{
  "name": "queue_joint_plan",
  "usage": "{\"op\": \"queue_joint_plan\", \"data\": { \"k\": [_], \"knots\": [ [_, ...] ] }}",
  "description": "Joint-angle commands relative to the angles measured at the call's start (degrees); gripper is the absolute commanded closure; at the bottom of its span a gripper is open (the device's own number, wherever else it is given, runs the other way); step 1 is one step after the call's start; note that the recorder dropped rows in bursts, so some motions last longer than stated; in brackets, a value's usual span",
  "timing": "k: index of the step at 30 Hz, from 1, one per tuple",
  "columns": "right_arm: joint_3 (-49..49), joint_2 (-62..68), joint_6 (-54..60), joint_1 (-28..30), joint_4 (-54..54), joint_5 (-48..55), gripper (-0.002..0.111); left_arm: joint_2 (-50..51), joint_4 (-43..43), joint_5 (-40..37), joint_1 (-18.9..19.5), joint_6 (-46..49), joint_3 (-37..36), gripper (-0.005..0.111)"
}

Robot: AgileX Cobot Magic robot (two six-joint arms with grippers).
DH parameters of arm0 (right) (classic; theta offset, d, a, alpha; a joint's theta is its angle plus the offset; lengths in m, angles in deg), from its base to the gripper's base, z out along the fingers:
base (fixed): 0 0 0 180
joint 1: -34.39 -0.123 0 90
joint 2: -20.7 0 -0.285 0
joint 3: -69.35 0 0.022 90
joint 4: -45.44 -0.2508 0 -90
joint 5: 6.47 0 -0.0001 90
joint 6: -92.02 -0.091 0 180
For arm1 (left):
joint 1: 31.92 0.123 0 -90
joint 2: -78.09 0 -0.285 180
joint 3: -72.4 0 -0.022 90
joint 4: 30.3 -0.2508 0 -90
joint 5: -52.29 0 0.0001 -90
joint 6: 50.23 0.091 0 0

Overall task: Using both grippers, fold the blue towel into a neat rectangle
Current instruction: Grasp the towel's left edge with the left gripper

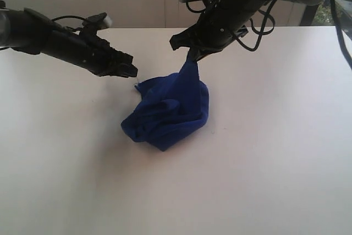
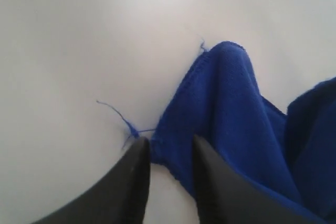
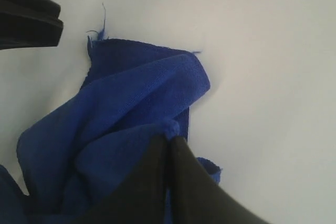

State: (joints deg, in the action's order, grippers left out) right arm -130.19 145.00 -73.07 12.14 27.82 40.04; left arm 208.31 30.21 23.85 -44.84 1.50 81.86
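Currently: blue towel (image 1: 168, 116) soft, light, bunched on counter (image 1: 275, 163). Right tool (image 1: 192, 55) pinches a raised fold; left tool (image 1: 131, 72) spread, seemingly beside frayed corner (image 2: 163, 140); grasp there.

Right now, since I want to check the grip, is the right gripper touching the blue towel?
Touching. The right wrist view shows the right gripper pinched shut on a fold of the blue towel.
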Motion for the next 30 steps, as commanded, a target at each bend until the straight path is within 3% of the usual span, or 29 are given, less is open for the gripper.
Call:
{"op": "queue_joint_plan", "data": {
  "k": [1, 15, 30],
  "knots": [
    [0.27, 0.11, -0.17, -0.01, -0.15, -0.48, 0.108, 0.27, -0.14, 3.42, -1.68, 0.76, 0.36, 0.059],
    [0.27, 0.14, -0.17, -0.01, -0.15, -0.52, 0.108, 4.09, 6.75, 5.98, -3.20, 0.99, 0.70, 0.058],
    [0.27, 0.14, -0.17, -0.01, -0.15, -0.64, 0.108, 6.21, 6.76, 3.41, -4.33, 4.22, 0.70, 0.063]
  ]
}}
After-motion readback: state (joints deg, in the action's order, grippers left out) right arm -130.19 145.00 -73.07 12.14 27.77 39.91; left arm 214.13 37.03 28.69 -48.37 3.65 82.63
